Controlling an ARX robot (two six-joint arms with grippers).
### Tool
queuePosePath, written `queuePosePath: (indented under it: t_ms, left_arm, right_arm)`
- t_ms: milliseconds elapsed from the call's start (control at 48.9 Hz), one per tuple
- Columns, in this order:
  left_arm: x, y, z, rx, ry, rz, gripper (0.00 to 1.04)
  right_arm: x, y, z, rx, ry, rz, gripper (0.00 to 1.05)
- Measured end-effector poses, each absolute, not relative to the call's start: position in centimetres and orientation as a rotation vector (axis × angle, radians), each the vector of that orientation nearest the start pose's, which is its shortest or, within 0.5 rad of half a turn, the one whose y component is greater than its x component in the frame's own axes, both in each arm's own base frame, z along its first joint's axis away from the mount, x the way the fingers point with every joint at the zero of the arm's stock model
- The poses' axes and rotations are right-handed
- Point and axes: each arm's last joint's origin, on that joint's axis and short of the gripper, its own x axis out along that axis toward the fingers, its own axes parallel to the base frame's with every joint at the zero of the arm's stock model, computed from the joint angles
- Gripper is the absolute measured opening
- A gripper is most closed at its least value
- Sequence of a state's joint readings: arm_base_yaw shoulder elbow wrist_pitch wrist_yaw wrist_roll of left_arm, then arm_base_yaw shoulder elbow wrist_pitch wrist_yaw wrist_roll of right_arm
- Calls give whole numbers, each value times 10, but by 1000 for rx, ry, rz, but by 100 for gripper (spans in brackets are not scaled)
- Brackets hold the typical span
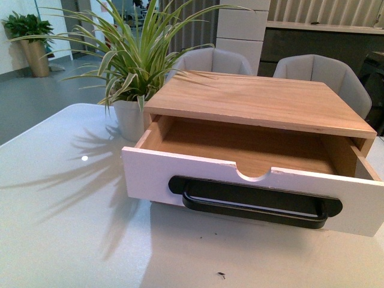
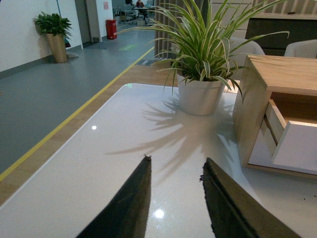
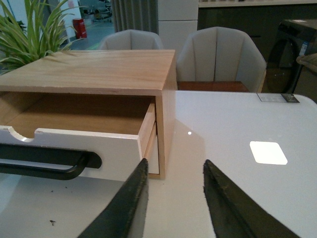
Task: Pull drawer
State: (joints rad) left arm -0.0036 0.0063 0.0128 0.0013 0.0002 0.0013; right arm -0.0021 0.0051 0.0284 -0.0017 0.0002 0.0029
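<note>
The drawer (image 1: 150,174) stands pulled well out of its wooden case (image 1: 258,99), showing an empty light wood inside. Its white front carries a long black bar handle (image 1: 255,203) under a half-round notch (image 1: 252,175). Neither arm shows in the front view. My left gripper (image 2: 176,166) is open over the white table, left of the case, nothing between its fingers. My right gripper (image 3: 174,166) is open too, low over the table by the drawer's right front corner (image 3: 143,148), clear of the handle (image 3: 47,161).
A potted spider plant (image 1: 129,117) stands on the table (image 1: 66,228) just left of the case. Two grey chairs (image 1: 318,75) sit behind the table. A small dark speck (image 1: 221,275) lies on the table in front of the drawer.
</note>
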Motion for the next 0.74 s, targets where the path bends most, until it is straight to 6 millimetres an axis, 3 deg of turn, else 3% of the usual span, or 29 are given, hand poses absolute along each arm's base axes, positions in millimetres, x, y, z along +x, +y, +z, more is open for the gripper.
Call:
queuePosePath:
  t_ms: [307,737]
  left_arm:
    - [97,0,168,1,-8,-4,98]
    - [97,0,168,2,-8,-4,97]
  right_arm:
    - [96,0,173,3,-22,-2,95]
    - [96,0,173,3,-22,-2,96]
